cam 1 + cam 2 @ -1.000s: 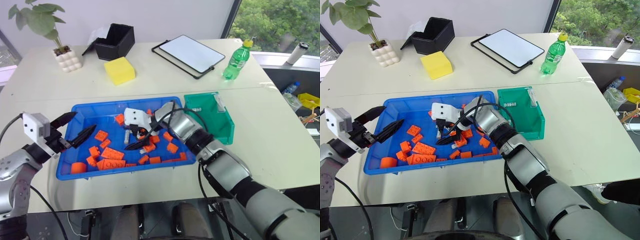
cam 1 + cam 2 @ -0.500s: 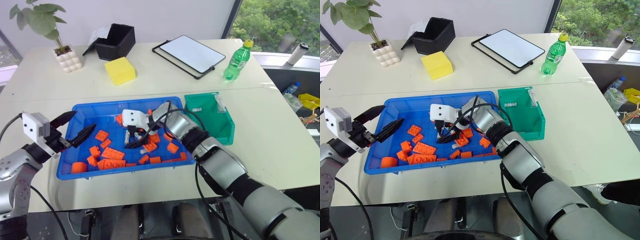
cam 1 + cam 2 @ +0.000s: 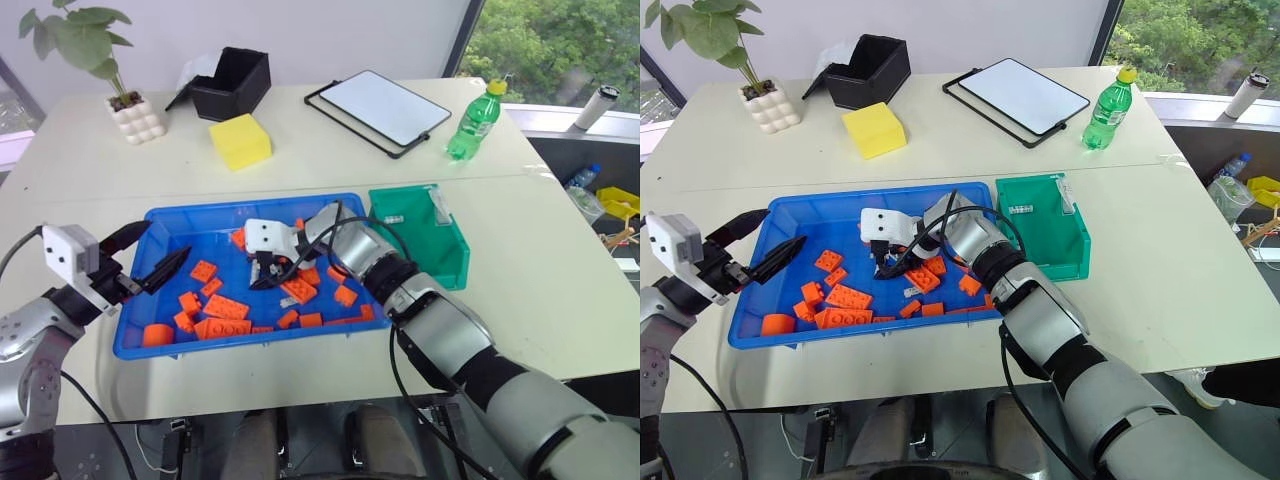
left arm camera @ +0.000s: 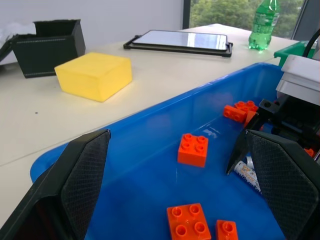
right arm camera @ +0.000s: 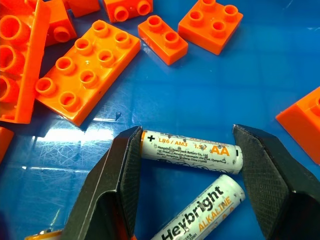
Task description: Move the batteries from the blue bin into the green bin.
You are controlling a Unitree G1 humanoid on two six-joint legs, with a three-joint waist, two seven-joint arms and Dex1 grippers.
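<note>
Right wrist view: right end effector [image 5: 187,165] pinching AA battery [image 5: 191,151] end-to-end.

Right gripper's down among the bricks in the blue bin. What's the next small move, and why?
Probably finish closing, then lift. The right gripper has its fingers at both ends of an AA battery lying on the blue bin floor. A second battery lies just beside it, so lift straight up to avoid dragging it.
</note>
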